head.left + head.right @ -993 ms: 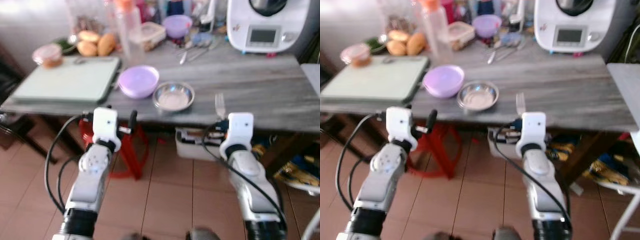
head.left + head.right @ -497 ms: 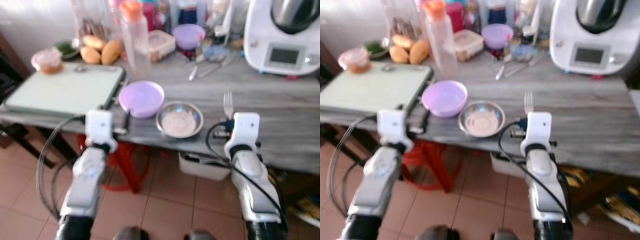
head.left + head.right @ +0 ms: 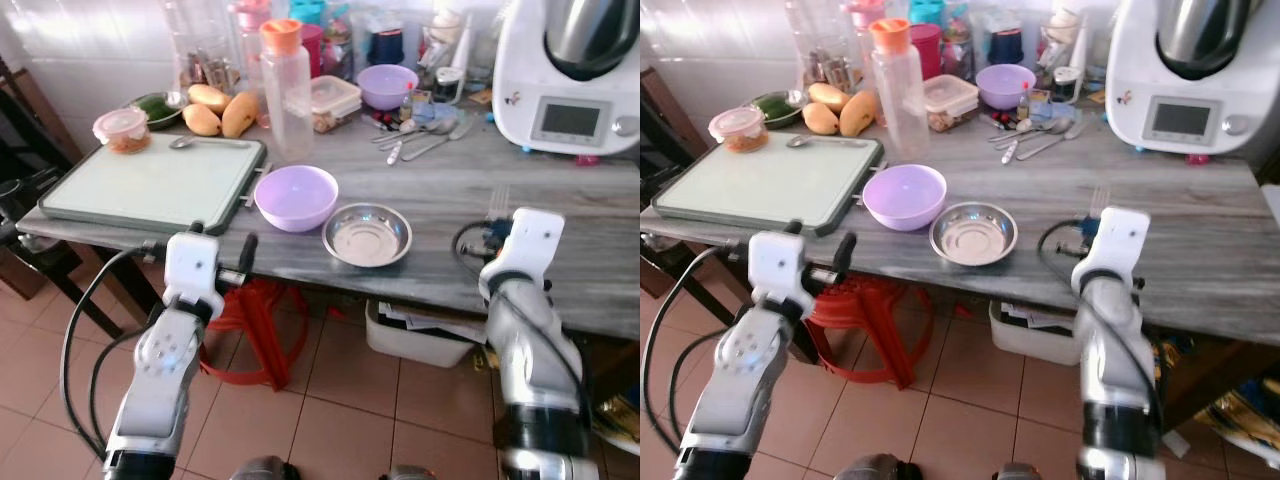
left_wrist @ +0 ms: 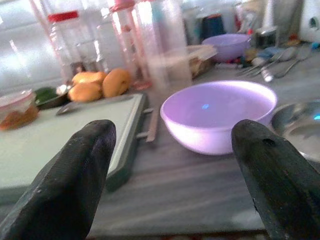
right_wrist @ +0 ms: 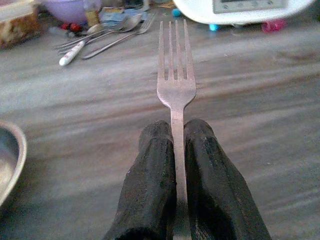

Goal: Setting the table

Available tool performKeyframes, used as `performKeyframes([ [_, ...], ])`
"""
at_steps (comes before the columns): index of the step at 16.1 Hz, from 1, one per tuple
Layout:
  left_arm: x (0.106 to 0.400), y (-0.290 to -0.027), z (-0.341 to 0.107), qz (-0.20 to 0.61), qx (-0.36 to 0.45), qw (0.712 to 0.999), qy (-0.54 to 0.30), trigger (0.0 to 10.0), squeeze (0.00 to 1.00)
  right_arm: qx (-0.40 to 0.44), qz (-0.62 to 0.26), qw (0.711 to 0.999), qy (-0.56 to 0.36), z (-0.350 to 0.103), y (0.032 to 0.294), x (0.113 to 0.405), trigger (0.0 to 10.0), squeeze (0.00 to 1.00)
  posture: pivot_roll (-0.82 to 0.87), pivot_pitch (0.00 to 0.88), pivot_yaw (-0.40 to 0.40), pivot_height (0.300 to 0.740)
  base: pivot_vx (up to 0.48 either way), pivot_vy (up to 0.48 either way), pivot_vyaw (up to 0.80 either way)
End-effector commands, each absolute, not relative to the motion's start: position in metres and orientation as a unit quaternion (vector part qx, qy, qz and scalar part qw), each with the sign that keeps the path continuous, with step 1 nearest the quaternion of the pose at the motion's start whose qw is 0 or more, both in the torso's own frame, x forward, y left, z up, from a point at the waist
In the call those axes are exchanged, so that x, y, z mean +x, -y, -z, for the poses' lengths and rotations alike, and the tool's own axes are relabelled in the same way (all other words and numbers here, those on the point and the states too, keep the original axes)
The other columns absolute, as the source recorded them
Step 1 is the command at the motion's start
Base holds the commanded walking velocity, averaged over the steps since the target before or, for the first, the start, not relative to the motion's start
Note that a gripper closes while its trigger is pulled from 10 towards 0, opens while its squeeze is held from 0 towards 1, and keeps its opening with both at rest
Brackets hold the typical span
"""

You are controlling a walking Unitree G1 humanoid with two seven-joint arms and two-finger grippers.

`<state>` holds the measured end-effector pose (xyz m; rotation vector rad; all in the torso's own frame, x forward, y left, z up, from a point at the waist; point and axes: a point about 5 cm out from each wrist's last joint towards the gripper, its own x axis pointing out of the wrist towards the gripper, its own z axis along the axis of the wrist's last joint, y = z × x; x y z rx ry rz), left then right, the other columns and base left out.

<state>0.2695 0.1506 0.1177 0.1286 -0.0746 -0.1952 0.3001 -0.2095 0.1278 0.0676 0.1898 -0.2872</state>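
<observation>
A long grey table (image 3: 560, 200) holds a big white kitchen machine (image 3: 570, 70) at the back, a pale green board (image 3: 150, 185), a purple bowl (image 3: 296, 197) and a shiny metal bowl (image 3: 367, 235) side by side. The left gripper (image 4: 170, 170) is spread wide by the table's front edge, facing the purple bowl. The right gripper (image 5: 172, 145) pinches a fork (image 5: 175, 75) above the table, right of the metal bowl.

A silver fork (image 5: 175, 87) is showing between 2 black fingers (image 5: 152, 185) over a grey wood-grain table (image 3: 560, 190), while a lilac bowl (image 3: 295, 196) is sitting left of a shiny steel bowl (image 3: 367, 234), near a pale green board (image 3: 150, 180) and an orange-capped clear bottle (image 3: 285, 85).
</observation>
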Motion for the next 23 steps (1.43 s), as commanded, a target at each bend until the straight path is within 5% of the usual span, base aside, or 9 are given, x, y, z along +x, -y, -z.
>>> performKeyframes([
  [1,0.270,-0.150,-0.120,0.102,0.072,0.991,0.037,10.0,0.00,0.044,0.142,0.984,-0.096,-0.131,0.208,0.305,10.0,0.00,-0.07,0.000,0.089,0.740,0.000,0.000,0.00],
  [23,0.257,-0.150,-0.118,0.117,0.070,0.991,0.017,10.0,0.00,0.066,0.127,0.983,-0.112,-0.132,0.191,0.326,10.0,0.00,-0.04,0.012,0.096,0.740,0.000,0.000,0.00],
])
